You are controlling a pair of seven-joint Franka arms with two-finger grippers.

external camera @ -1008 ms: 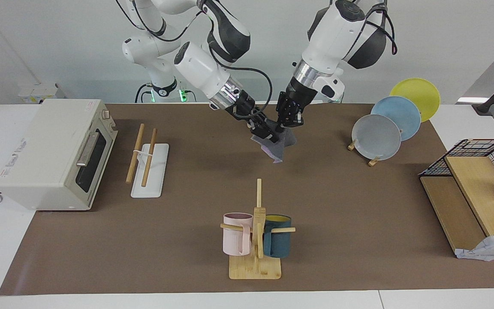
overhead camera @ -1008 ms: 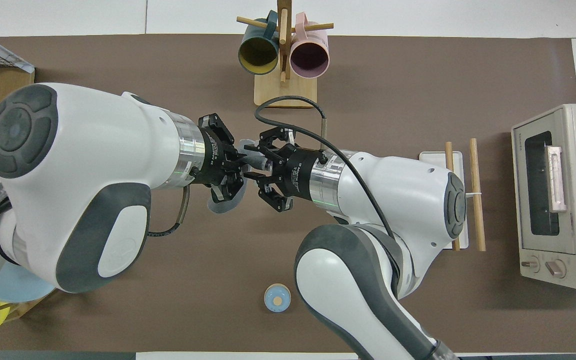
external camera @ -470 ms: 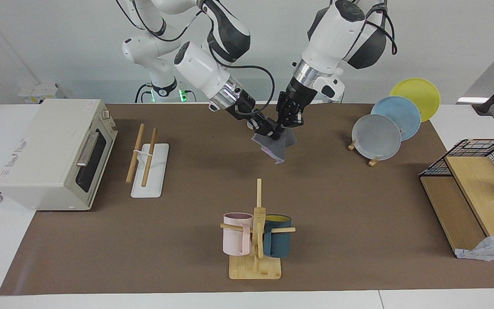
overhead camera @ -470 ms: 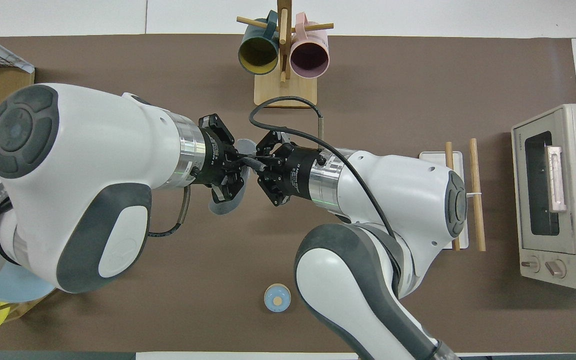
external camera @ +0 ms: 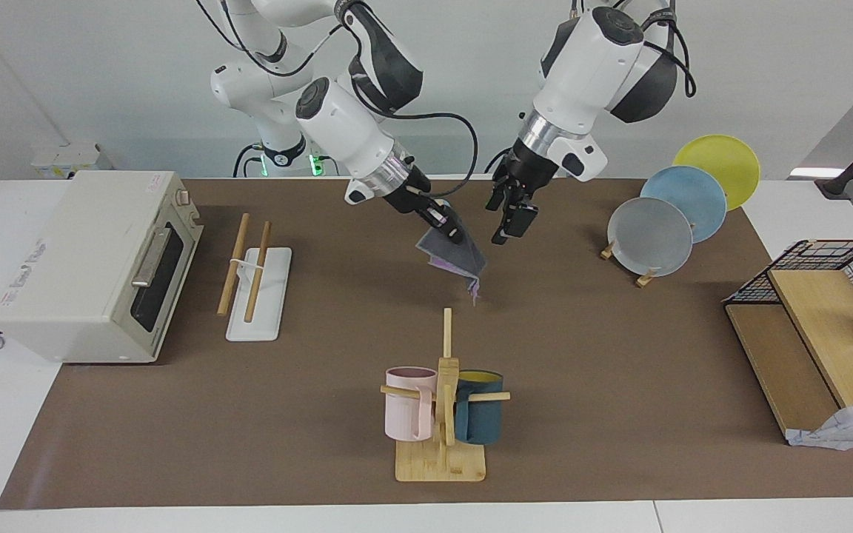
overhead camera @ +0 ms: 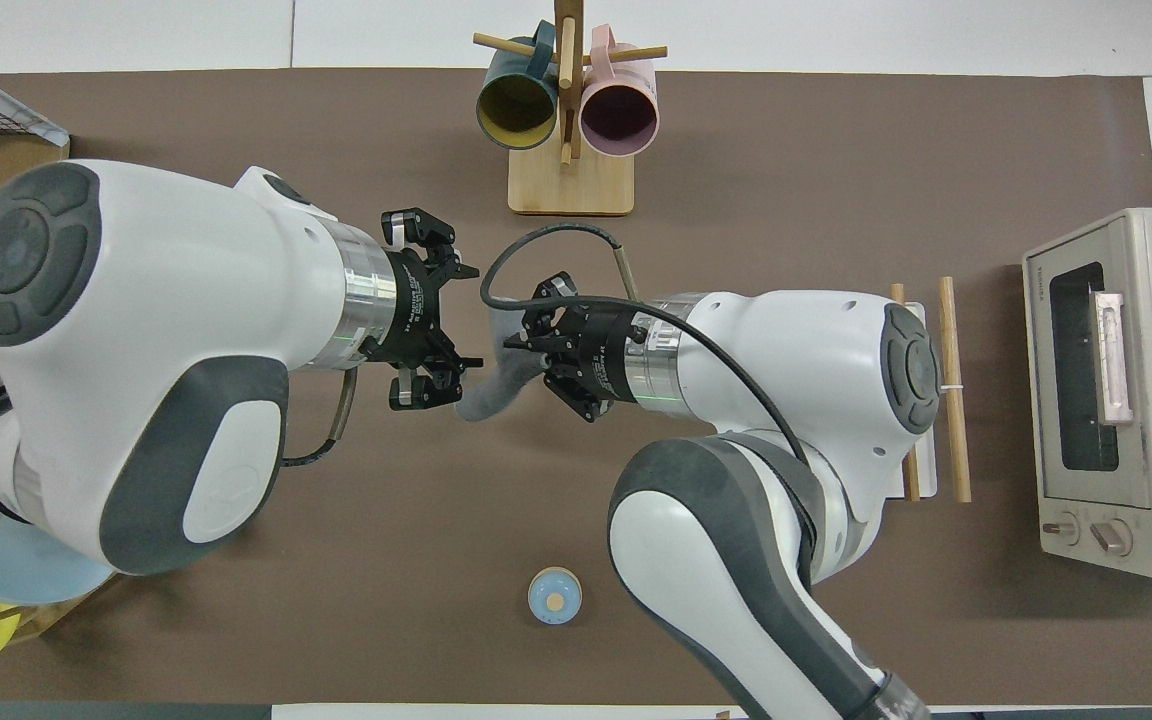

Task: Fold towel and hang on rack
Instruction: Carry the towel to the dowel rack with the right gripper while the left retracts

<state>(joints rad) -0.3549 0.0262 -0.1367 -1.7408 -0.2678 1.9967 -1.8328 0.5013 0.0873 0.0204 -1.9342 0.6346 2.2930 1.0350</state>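
The towel (external camera: pixel 453 255) hangs folded in the air over the middle of the mat, dark grey outside with a purple edge at its low corner. My right gripper (external camera: pixel 447 224) is shut on its upper edge. In the overhead view the towel (overhead camera: pixel 492 392) droops below the right gripper (overhead camera: pixel 518 346). My left gripper (external camera: pixel 506 220) is open beside the towel, toward the left arm's end, apart from the cloth; from above the left gripper (overhead camera: pixel 464 320) holds nothing. The rack (external camera: pixel 258 296), a white base with two wooden rods, stands beside the toaster oven; the rack (overhead camera: pixel 950 390) is partly hidden by my right arm.
A toaster oven (external camera: pixel 93 259) sits at the right arm's end. A wooden mug stand (external camera: pixel 443 414) with two mugs is farther from the robots. A plate stand (external camera: pixel 652 237) and a wire basket (external camera: pixel 834 274) are at the left arm's end. A small blue round object (overhead camera: pixel 554 596) lies near the robots.
My left gripper opened, let go of the towel and drew back a little toward its own end. The right gripper closed on the towel, which now hangs from it alone, slightly lower.
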